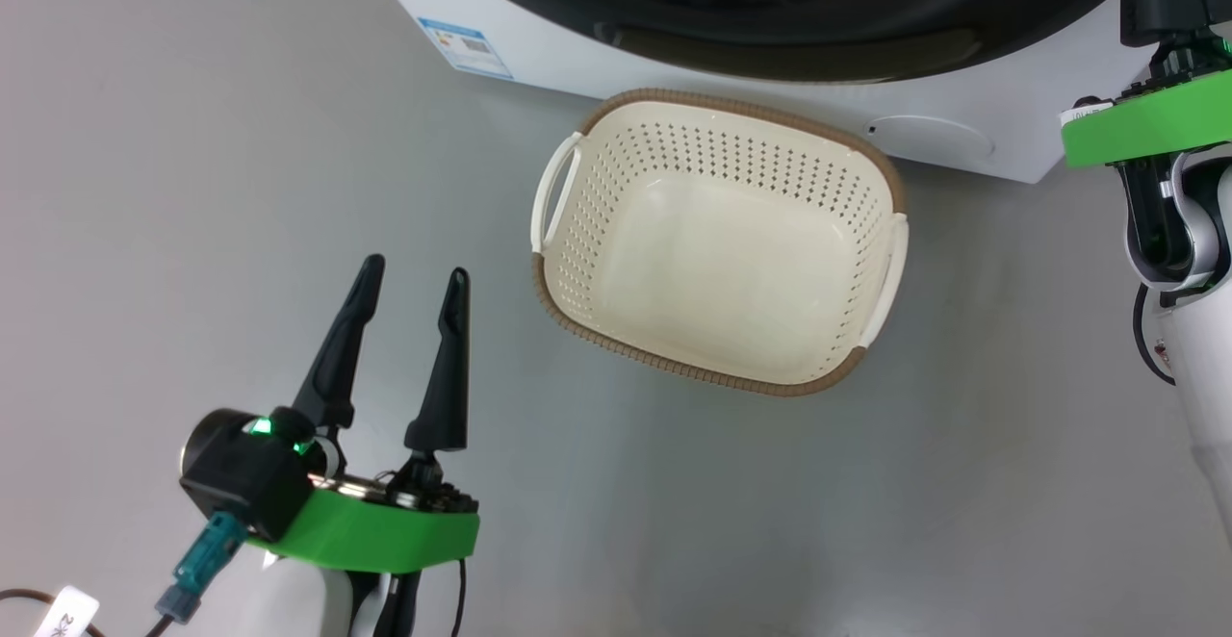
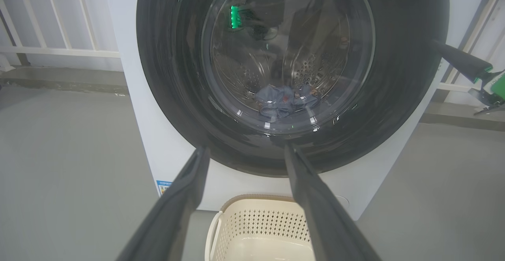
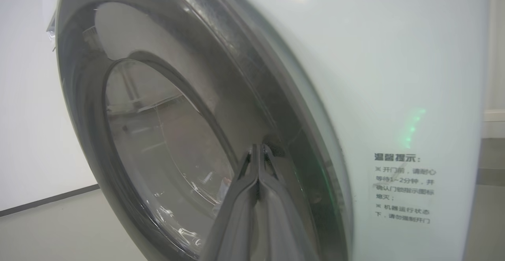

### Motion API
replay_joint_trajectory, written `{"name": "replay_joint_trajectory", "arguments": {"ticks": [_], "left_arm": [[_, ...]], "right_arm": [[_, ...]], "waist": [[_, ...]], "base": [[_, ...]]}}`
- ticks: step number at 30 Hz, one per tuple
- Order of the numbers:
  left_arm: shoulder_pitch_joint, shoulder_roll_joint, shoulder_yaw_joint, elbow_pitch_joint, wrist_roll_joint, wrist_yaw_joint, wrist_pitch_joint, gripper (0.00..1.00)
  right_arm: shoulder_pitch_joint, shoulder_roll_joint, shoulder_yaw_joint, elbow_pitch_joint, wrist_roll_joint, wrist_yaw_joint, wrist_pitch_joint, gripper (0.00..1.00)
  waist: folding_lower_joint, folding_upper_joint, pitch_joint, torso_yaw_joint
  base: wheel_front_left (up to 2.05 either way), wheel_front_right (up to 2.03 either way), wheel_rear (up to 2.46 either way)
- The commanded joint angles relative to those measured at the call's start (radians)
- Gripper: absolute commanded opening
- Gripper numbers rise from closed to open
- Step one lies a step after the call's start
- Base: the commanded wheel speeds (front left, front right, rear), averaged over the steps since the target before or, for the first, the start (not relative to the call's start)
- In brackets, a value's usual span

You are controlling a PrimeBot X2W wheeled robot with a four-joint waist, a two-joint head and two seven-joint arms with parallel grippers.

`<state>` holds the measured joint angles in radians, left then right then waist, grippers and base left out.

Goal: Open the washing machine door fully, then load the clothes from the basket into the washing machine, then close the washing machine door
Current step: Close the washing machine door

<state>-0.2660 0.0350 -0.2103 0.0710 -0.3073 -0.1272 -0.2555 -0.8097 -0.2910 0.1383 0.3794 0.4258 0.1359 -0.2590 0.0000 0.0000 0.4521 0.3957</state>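
The washing machine [image 1: 577, 50] stands white at the top of the head view. Its door [image 2: 165, 95] lies against the front, black rim around clear glass. Through the glass the clothes [image 2: 284, 97] lie as a blue heap low in the steel drum. On the floor before the machine stands the basket [image 1: 693, 372], with nothing in it. My left gripper [image 1: 416, 271] hangs open left of the basket, nothing between its fingers, pointing at the door [image 2: 246, 150]. My right gripper [image 3: 258, 146] is shut, its tips touching the door's black rim at the right side [image 2: 436, 44].
Grey floor spreads around the basket [image 2: 256, 221]. A white railing [image 2: 59, 50] runs behind the machine on the left. A blue label [image 1: 465, 45] marks the machine's lower left corner, and a text sticker [image 3: 402, 190] sits on its front. My right forearm [image 1: 1145, 127] shows at the right edge.
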Motion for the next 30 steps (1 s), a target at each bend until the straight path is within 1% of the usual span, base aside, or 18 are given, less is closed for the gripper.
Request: {"name": "replay_joint_trajectory", "arguments": {"ticks": [1, 10, 13, 16, 17, 19, 20, 21, 22, 23, 24, 25, 26, 30], "left_arm": [[-0.016, 0.015, 0.029, -0.032, -0.003, -0.003, -0.006, 1.00], [-0.031, 0.015, 0.020, -0.027, -0.001, -0.003, -0.006, 1.00], [-0.034, 0.015, 0.022, -0.019, 0.001, -0.003, -0.006, 1.00], [-0.026, 0.015, 0.022, 0.009, 0.009, -0.003, -0.006, 1.00], [-0.023, 0.015, 0.024, 0.016, 0.012, -0.003, -0.006, 1.00], [-0.015, 0.015, 0.031, 0.030, 0.018, -0.003, -0.006, 1.00], [-0.011, 0.015, 0.035, 0.036, 0.021, -0.003, -0.006, 1.00], [-0.007, 0.018, 0.040, 0.042, 0.023, -0.003, -0.006, 1.00], [-0.002, 0.021, 0.044, 0.048, 0.024, -0.003, -0.006, 1.00], [0.004, 0.026, 0.049, 0.052, 0.024, -0.003, -0.006, 1.00], [0.009, 0.031, 0.053, 0.056, 0.025, -0.003, -0.006, 1.00], [0.015, 0.036, 0.057, 0.061, 0.025, -0.003, -0.006, 1.00], [0.021, 0.042, 0.059, 0.065, 0.025, -0.003, -0.006, 1.00], [0.041, 0.063, 0.072, 0.073, 0.020, -0.003, -0.006, 1.00]], "right_arm": [[-0.028, 0.003, -0.011, -0.015, -0.008, -0.005, -0.003, 0.00], [-0.059, 0.012, -0.040, -0.012, -0.022, -0.005, -0.003, 0.00], [-0.049, 0.016, -0.020, -0.016, -0.019, -0.005, -0.003, 0.00], [-0.008, 0.017, 0.022, -0.023, -0.007, -0.005, -0.003, 0.00], [0.006, 0.019, 0.028, -0.026, -0.004, -0.005, -0.003, 0.04], [0.040, 0.022, 0.036, -0.034, 0.004, -0.005, -0.003, 0.19], [0.059, 0.025, 0.035, -0.040, 0.008, -0.005, -0.003, 0.28], [0.079, 0.027, 0.036, -0.044, 0.011, -0.005, -0.003, 0.42], [0.100, 0.031, 0.034, -0.049, 0.013, -0.005, -0.003, 0.49], [0.120, 0.035, 0.032, -0.053, 0.014, -0.005, -0.003, 0.68], [0.140, 0.038, 0.032, -0.056, 0.014, -0.005, -0.003, 0.82], [0.160, 0.042, 0.030, -0.059, 0.016, -0.005, -0.003, 0.94], [0.180, 0.046, 0.030, -0.063, 0.019, -0.005, -0.003, 1.00], [0.255, 0.049, 0.026, -0.081, 0.029, -0.005, -0.003, 1.00]], "waist": [[0.0000, 0.0000, 0.010, 0.010], [0.0000, 0.0000, 0.023, 0.017], [0.0000, 0.0000, 0.019, 0.013], [0.0000, 0.0000, -0.007, 0.001], [0.0000, 0.0000, -0.015, -0.003], [0.0000, 0.0000, -0.035, -0.013], [0.0000, 0.0000, -0.045, -0.018], [0.0000, 0.0000, -0.056, -0.025], [0.0000, 0.0000, -0.068, -0.031], [0.0000, 0.0000, -0.079, -0.038], [0.0000, 0.0000, -0.090, -0.046], [0.0000, 0.0000, -0.103, -0.053], [0.0000, 0.0000, -0.115, -0.060], [0.0000, 0.0000, -0.157, -0.086]], "base": [[0.00, 0.00, 0.00], [0.00, 0.00, 0.00], [0.00, 0.00, 0.00], [0.00, 0.00, 0.00], [0.00, 0.00, 0.00], [0.00, 0.00, 0.00], [0.00, 0.00, 0.00], [0.00, 0.00, 0.00], [0.00, 0.00, 0.00], [0.00, 0.00, 0.00], [0.00, 0.00, 0.00], [0.00, 0.00, 0.00], [0.00, 0.00, 0.00], [0.00, 0.00, 0.00]]}}
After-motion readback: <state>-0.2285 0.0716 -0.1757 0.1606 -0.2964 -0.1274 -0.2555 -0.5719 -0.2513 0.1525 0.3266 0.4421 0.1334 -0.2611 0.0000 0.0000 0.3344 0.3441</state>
